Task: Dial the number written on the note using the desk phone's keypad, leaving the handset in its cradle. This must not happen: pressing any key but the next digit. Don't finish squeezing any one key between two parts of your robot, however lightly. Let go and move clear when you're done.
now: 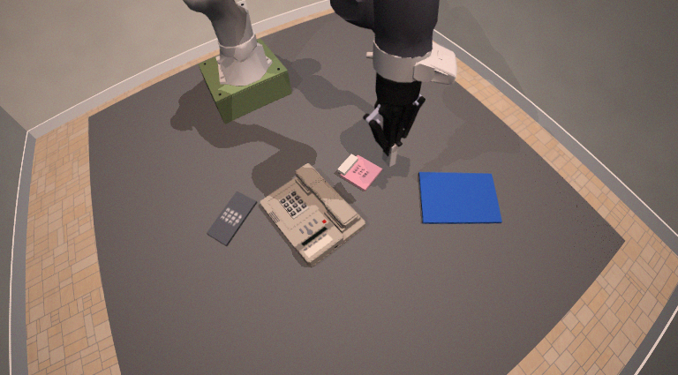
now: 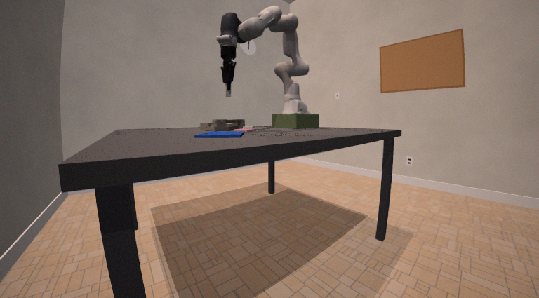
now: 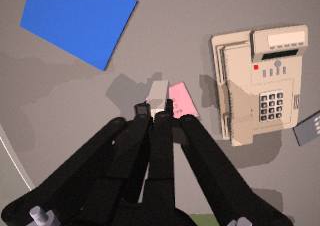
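Note:
A beige desk phone [image 1: 312,213] [image 2: 222,125] [image 3: 262,86] lies on the dark table [image 1: 400,275], with its handset [image 1: 327,197] [image 3: 230,93] in the cradle and a dark keypad [image 1: 292,202] [image 3: 271,106]. A pink note [image 1: 360,172] [image 3: 182,100] with small writing lies just behind the phone; the writing is too small to read. My gripper [image 1: 391,156] [image 2: 228,92] [image 3: 162,92] is shut and empty. It hangs high above the table, over the spot just right of the note, well clear of the phone.
A blue flat pad [image 1: 458,197] [image 2: 219,134] [image 3: 75,12] lies right of the note. A dark remote-like keypad [image 1: 231,217] [image 3: 308,128] lies left of the phone. The arm's green base block [image 1: 244,84] [image 2: 295,120] stands at the back.

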